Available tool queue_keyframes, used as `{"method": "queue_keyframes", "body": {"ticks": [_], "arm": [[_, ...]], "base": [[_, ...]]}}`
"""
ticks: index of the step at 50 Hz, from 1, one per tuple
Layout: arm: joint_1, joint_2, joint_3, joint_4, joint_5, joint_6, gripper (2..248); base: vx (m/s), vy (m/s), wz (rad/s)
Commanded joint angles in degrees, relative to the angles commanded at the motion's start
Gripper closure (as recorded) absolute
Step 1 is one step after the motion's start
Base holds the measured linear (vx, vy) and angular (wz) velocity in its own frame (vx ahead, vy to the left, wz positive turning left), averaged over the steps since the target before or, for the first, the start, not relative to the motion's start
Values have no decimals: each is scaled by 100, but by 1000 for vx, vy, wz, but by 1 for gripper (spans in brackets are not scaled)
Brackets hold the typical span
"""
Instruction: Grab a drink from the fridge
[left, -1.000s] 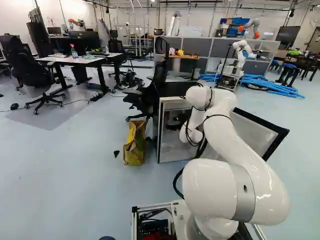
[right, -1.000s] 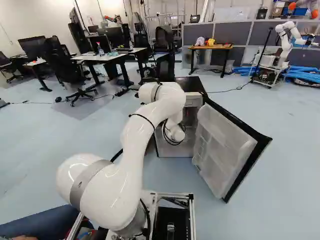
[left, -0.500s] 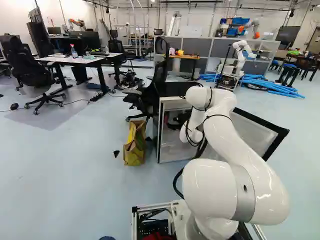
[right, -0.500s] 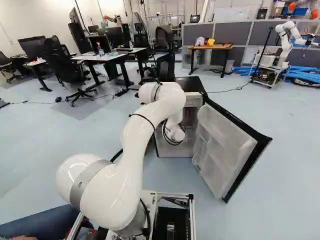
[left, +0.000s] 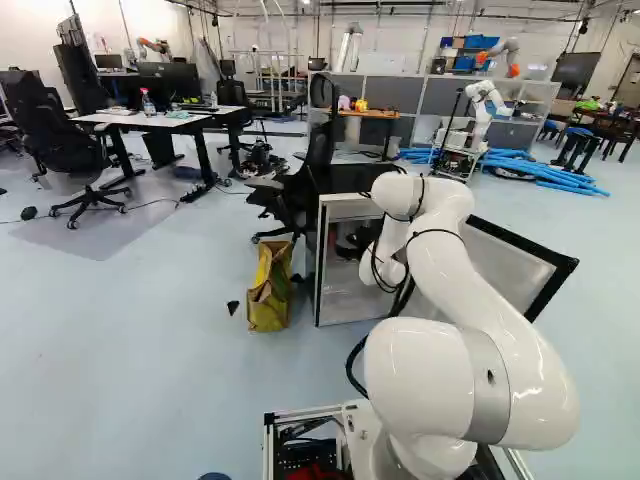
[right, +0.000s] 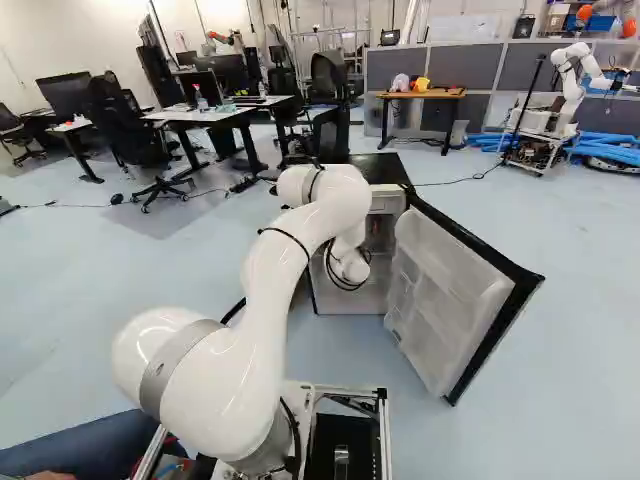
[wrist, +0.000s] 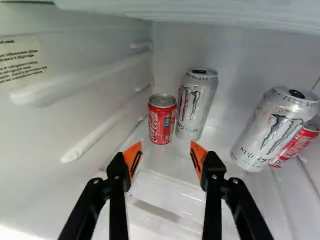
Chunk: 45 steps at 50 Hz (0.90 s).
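Orange pads (wrist: 129, 154) tip my jaws, and I hold them wide apart. The small red can (wrist: 161, 127) stands in the fridge (right: 388, 168), ahead of my jaws. A tall silver can (wrist: 196, 107) stands just beside the small red can. Well apart from the small red can is a second silver can (wrist: 265, 127), with a second red can (wrist: 298, 142) partly behind it.

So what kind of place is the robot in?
It looks like a robot lab or workshop. You can see another robot standing across the room, a white desk and a black computer screen.
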Motion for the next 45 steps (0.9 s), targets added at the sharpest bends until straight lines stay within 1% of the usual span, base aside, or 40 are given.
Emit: {"method": "queue_keyframes", "body": {"ticks": [28,45], "arm": [[2,-9,-17,0,0,0,97],[56,-126,-244,0,0,0,97]], "base": [[0,0,0],[0,0,0]]}}
